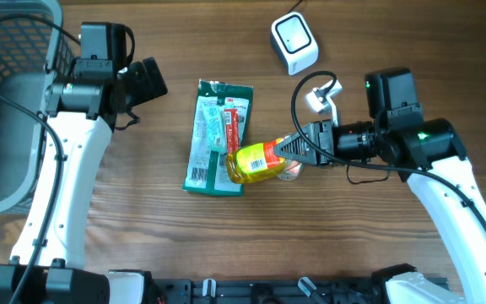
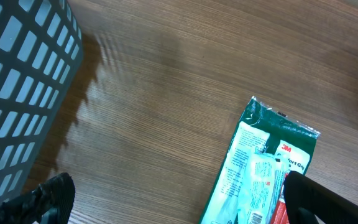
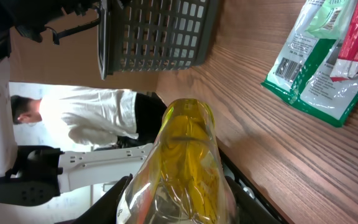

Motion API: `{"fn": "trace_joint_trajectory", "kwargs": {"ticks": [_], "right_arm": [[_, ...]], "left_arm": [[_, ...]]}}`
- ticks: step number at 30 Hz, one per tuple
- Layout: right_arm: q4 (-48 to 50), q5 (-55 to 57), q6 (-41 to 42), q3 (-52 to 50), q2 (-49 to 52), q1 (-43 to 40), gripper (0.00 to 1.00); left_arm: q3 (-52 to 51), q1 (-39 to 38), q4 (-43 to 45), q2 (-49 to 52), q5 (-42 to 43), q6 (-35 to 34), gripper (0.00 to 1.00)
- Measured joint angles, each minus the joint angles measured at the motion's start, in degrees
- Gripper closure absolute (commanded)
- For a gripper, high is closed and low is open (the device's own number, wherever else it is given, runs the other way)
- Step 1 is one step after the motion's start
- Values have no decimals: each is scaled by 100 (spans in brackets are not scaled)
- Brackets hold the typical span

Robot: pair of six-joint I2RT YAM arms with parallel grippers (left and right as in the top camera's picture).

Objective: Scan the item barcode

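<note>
A clear bottle of yellow liquid (image 1: 256,162) with a yellow and red label lies sideways in the air, partly over a green packet (image 1: 213,139). My right gripper (image 1: 298,152) is shut on its cap end. In the right wrist view the bottle (image 3: 188,155) fills the space between the dark fingers (image 3: 120,199). The white barcode scanner (image 1: 294,44) stands at the back, beyond the right arm. My left gripper (image 1: 146,80) hangs open and empty at the left, its fingertips (image 2: 48,196) wide apart above bare wood beside the green packet (image 2: 260,168).
A grey mesh basket (image 1: 7,101) stands at the far left, its wall showing in the left wrist view (image 2: 17,93). The green packet (image 3: 319,62) carries smaller sachets and a printed barcode. A person in white stands beyond the table edge in the right wrist view.
</note>
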Motion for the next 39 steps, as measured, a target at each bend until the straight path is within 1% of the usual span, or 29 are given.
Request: {"fn": "trace_joint_trajectory", "kwargs": {"ticks": [31,39], "right_arm": [[0,52,17,0,0,0,96],[0,326,11,0,0,0,96]], "left_arm": [[0,0,0,0,0,0,0],[0,0,0,0,0,0,0]]}}
